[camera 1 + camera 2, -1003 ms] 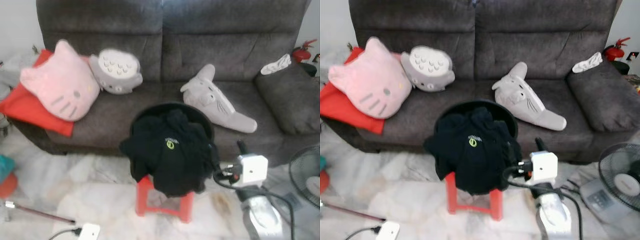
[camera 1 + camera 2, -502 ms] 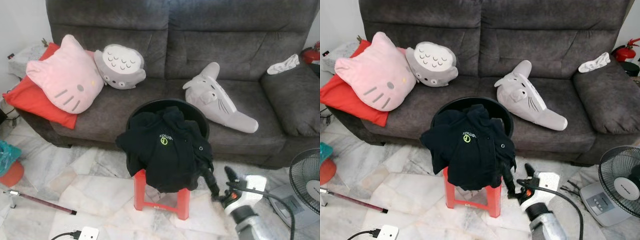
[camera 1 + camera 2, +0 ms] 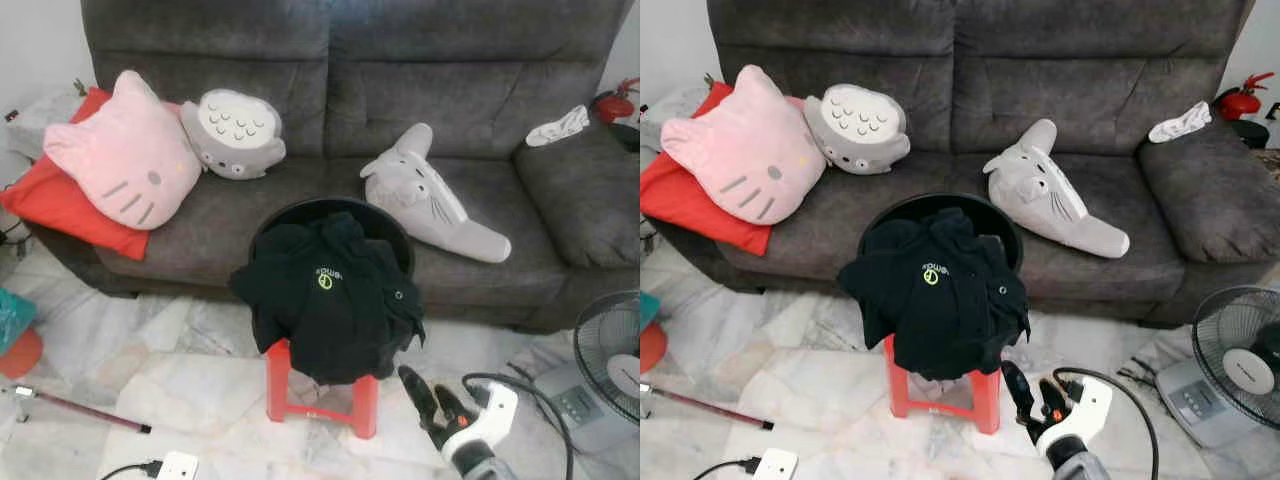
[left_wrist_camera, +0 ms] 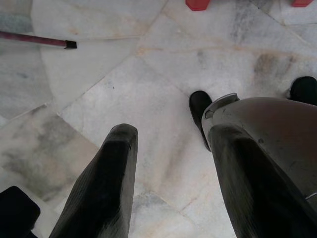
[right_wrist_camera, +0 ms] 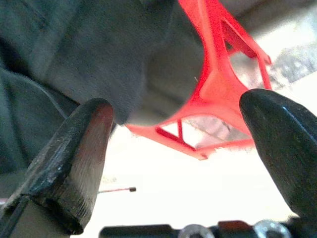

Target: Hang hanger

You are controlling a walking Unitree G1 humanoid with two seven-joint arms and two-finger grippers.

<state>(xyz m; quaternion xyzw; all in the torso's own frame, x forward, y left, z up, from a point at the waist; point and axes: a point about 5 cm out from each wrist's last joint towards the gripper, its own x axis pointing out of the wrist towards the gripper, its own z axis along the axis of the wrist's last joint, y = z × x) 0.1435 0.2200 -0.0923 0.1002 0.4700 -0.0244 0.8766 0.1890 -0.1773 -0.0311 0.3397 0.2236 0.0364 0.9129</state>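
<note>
A black garment (image 3: 330, 295) lay draped over a black basket (image 3: 392, 232) that sat on a red stool (image 3: 318, 398) in front of a grey sofa (image 3: 350, 130). No hanger could be made out; whether one lay under the cloth could not be told. The right gripper (image 3: 432, 398) hung low, just beside the stool's right legs and below the garment's hem, its two black fingers (image 5: 74, 158) spread apart and holding nothing; the wrist view looked slantwise down past them at the stool's side and legs and the dark cloth. The left gripper (image 4: 171, 168) pointed down at the marble floor (image 4: 148, 79), fingers apart and empty, one of the robot's black feet (image 4: 200, 111) beneath it. On the sofa sat a pink cat cushion (image 3: 125, 165) on a red pillow (image 3: 60, 205), a grey round plush (image 3: 232, 135) and a long grey plush (image 3: 430, 200). A white cloth (image 3: 560, 125) lay on the sofa's right arm. A fan (image 3: 610, 355) stood at right, and a thin rod (image 3: 75, 410) lay on the floor at left.
</note>
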